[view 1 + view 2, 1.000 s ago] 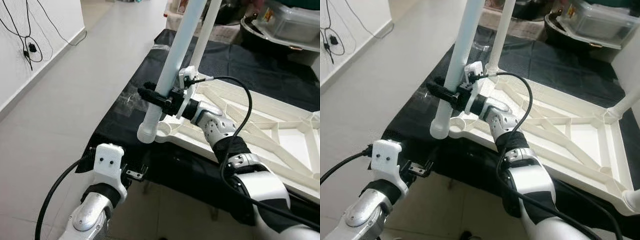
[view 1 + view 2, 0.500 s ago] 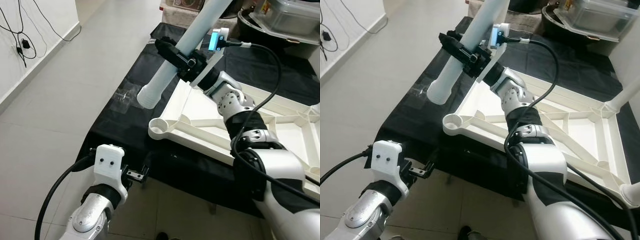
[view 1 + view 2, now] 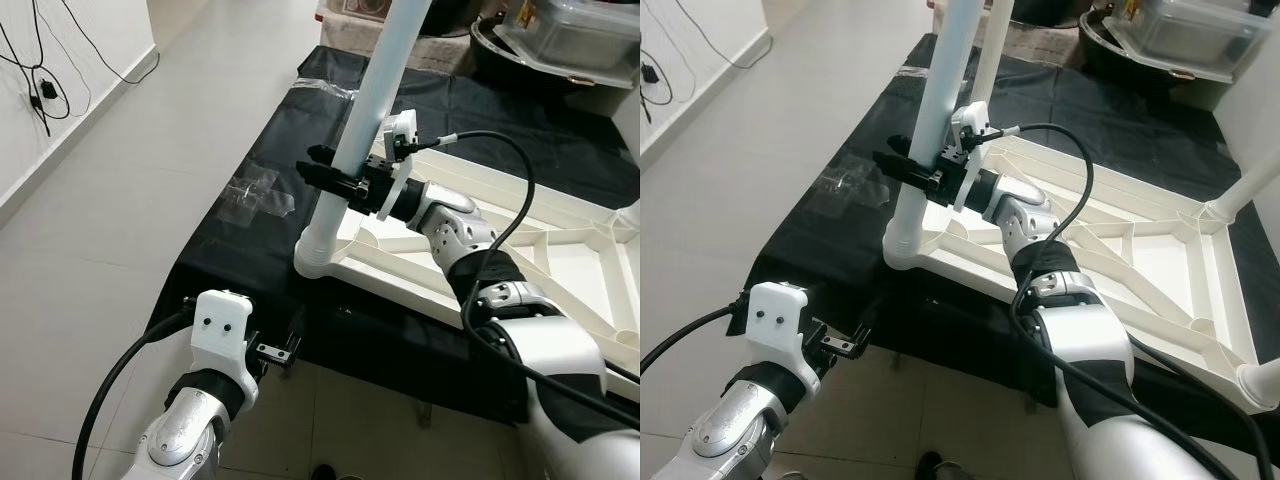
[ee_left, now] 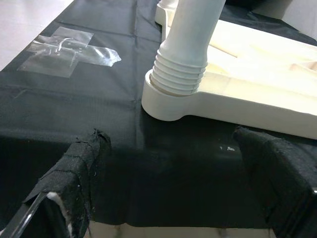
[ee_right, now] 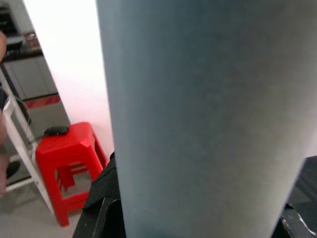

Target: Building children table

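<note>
Table leg [image 3: 372, 110], pale tube, ribbed end seated upright in corner socket of upturned white tabletop [image 3: 560, 262] on black cloth [image 3: 255, 160]; no legible markings. Right gripper [image 3: 335, 178] clenched around leg. Left gripper [image 3: 272, 350] released, low beside cloth edge.

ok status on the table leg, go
Right end effector shut on leg. Leg upright, threaded end in tabletop corner socket. Left end effector open, low by cloth edge. Nothing blocking.

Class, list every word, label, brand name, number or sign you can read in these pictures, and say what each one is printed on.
None can be read.
The table leg, tabletop frame and black cloth are plain.
A small label on the storage bin is too small to read.
</note>
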